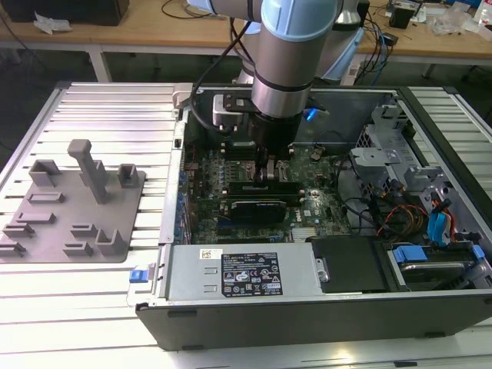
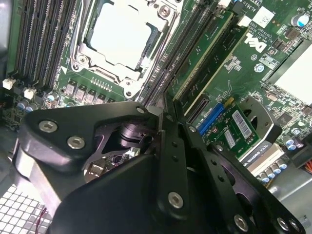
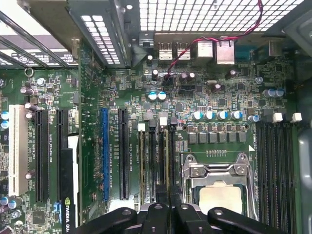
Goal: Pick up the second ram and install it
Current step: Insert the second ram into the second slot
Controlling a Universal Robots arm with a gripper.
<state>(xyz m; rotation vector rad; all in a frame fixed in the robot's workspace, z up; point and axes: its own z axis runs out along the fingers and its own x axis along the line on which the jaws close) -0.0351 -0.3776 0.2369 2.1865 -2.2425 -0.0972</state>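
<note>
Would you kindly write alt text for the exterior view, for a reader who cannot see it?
A robot arm reaches straight down into an open computer case lying on a slatted metal table, its gripper low over the green motherboard near the middle. A grey plastic fixture with upright blocks sits on the table at the exterior view's left.

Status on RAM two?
Gripper down at memory slots beside CPU socket. Green stick stands in slot alongside; second ram or not, unclear. No obstruction seen.
</note>
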